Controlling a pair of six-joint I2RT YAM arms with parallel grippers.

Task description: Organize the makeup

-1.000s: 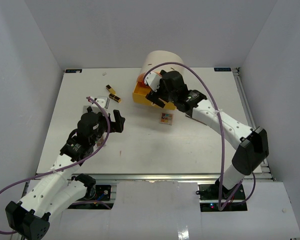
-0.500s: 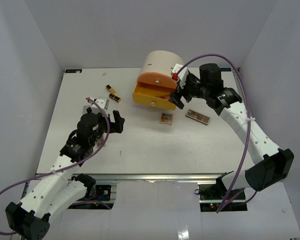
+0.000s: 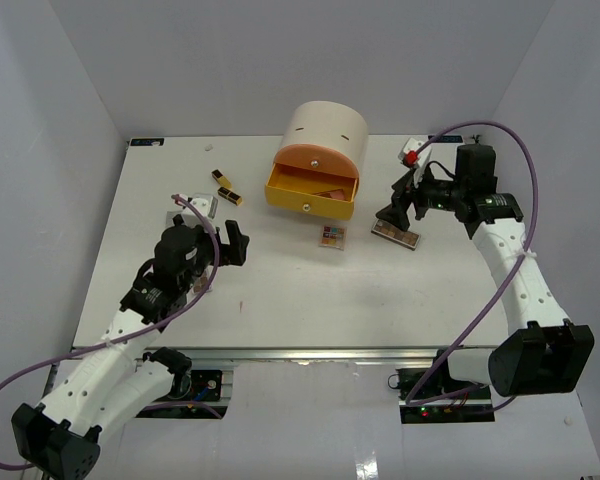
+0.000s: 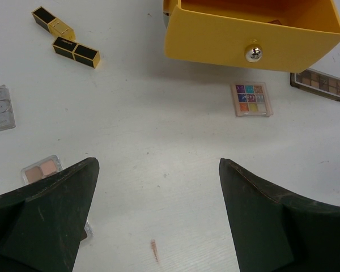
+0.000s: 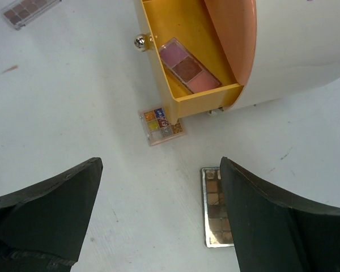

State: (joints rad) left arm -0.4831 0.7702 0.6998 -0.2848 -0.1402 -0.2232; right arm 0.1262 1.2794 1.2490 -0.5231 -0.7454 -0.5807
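Yellow drawer [image 3: 310, 200] of cream cylindrical unit [image 3: 325, 125] pulled out; pink-brown eyeshadow palette [image 5: 188, 67] lies inside. Multicolour palette [image 3: 332, 236] on table [image 3: 280, 290] just near of drawer. Long brown palette [image 3: 396, 234] right of it, below right gripper [image 5: 160, 164]; jaws spread wide, holding nothing. Two lipstick tubes [image 3: 223, 187] far left. Left gripper [image 4: 157, 170] spread wide, empty; long palette [image 4: 41, 168] partly hidden by its left finger.

Two lipstick tubes [image 4: 52, 21] [image 4: 75, 51], at least five eyeshadow palettes [image 5: 190, 67] [image 4: 252, 99] [image 4: 320, 85] [image 4: 41, 168] [image 4: 0, 107], one drawer unit [image 3: 325, 140]
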